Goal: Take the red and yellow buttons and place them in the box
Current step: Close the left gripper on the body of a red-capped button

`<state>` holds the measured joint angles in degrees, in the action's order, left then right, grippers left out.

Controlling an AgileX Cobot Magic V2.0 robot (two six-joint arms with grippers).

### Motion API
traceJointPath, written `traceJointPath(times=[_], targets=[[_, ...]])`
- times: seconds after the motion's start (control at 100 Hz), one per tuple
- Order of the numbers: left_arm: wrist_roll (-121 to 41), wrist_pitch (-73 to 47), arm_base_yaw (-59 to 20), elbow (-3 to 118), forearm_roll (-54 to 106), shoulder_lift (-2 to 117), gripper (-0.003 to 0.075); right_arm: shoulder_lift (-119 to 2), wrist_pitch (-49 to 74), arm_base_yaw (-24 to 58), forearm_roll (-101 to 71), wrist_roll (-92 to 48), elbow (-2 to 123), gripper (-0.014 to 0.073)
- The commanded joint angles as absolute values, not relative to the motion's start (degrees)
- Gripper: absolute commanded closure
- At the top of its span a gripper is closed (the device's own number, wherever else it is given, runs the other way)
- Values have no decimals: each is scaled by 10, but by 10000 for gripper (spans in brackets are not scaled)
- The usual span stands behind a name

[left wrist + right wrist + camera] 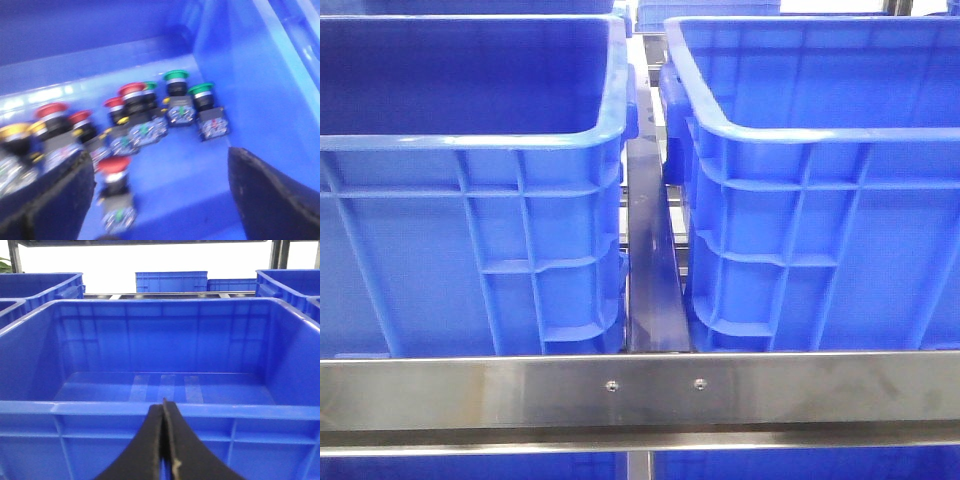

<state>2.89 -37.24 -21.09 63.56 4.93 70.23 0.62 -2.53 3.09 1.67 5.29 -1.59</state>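
In the left wrist view my left gripper (160, 187) is open inside a blue bin (240, 90), its black fingers (55, 200) wide apart above the bin floor. A red button (114, 167) stands upright just inside the one finger. More red buttons (132, 92) stand in a cluster beyond it, with a yellow button (15, 134) at the cluster's end and green buttons (176, 79) nearer the bin wall. In the right wrist view my right gripper (164, 407) is shut and empty, in front of the near wall of an empty blue box (160, 355). No gripper shows in the front view.
The front view shows two tall blue bins, one at left (470, 200) and one at right (820, 200), with a metal rail (655, 270) between them and a steel bar (640, 395) across the front. More blue bins (171, 281) stand behind the empty box.
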Motion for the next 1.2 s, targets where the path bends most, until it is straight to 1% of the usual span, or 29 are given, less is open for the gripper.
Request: traceJointPath(times=[0.0,0.2,0.34,0.45,0.84,1.19], targets=[[55,-333,-231,681,36,734,216,18,-73,30,16,50,-15,662],[89,-337,-258,744,-6,827,217,18,-73,30,16,50,-15,662],[163,-347,-260,760,-68,870,217,18,-73,30,16,50,-15,662],[202,-349,-260,760,-102,892,217,18,-73,30,16,50,-15,662],[251,-348,-260,761,-137,960,217,18,-73,30,16,50,-15,662],[265,-325,-260,761,-137,994,217,18,-73,30,16,50,-15,662]])
